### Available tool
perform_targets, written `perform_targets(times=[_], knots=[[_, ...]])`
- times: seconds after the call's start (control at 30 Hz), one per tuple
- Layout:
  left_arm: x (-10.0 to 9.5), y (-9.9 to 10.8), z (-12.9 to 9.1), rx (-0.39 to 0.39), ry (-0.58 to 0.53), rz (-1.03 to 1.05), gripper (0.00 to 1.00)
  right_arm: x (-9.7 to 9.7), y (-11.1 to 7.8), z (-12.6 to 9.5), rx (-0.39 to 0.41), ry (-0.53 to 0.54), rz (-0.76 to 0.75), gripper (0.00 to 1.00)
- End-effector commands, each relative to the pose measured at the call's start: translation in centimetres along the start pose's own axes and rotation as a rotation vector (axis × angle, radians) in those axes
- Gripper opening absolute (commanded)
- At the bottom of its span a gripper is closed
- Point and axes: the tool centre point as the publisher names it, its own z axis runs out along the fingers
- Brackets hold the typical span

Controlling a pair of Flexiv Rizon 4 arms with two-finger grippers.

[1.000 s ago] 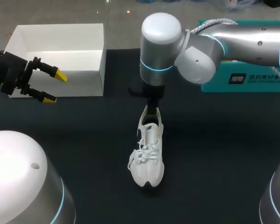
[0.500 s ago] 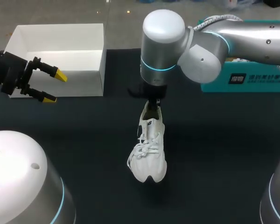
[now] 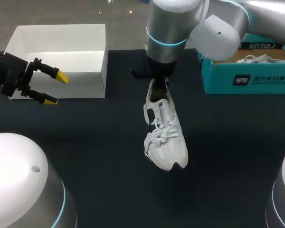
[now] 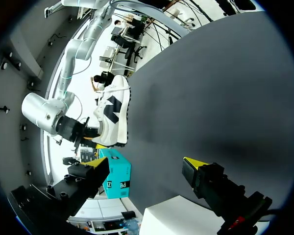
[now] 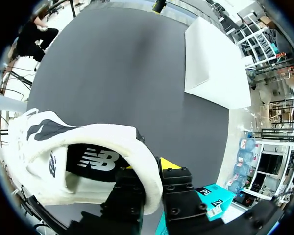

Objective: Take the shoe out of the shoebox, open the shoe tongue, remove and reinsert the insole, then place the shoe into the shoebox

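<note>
A white shoe (image 3: pixel 164 128) with dark side marks hangs above the dark table (image 3: pixel 85 152), toe toward the front edge. My right gripper (image 3: pixel 159 88) is shut on its heel collar. In the right wrist view the heel rim (image 5: pixel 142 166) sits between the two fingers of the right gripper (image 5: pixel 149 181). The left wrist view shows the shoe (image 4: pixel 112 115) far ahead. At the table's left, my left gripper (image 3: pixel 54 89) stands open and empty beside the white box (image 3: pixel 97 85). The teal shoebox (image 3: pixel 247 78) sits at the back right with another white shoe (image 3: pixel 259 58) inside.
The white box (image 5: pixel 215 68) is open-topped, and its wall (image 4: pixel 181 220) lies just under my left gripper (image 4: pixel 144 164). The teal shoebox (image 4: pixel 115 174) shows beyond my right arm (image 4: pixel 44 115). Dark table stretches between the two boxes.
My right gripper closed on the shoe's heel and raised it off the table, carrying it up and slightly right. The left arm stayed still.
</note>
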Motion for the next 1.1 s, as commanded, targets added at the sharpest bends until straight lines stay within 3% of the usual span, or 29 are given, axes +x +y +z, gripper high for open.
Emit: perform_targets(times=[0.03, 0.27, 0.37, 1.1], knots=[[0.0, -0.1, 0.0, -0.002, 0.004, 0.000, 1.00, -1.1, -1.0, -8.0, 0.010, 0.010, -0.017, 0.00], [0.0, -0.1, 0.0, -0.002, 0.004, 0.000, 1.00, -2.3, -0.8, -11.9, 0.033, -0.028, -0.038, 0.00], [0.0, -0.1, 0.0, -0.002, 0.004, 0.000, 1.00, -2.3, -0.8, -12.7, -0.014, -0.045, 0.006, 0.00], [0.0, -0.1, 0.0, -0.002, 0.004, 0.000, 1.00, -2.3, -0.8, -12.7, -0.014, -0.045, 0.006, 0.00]])
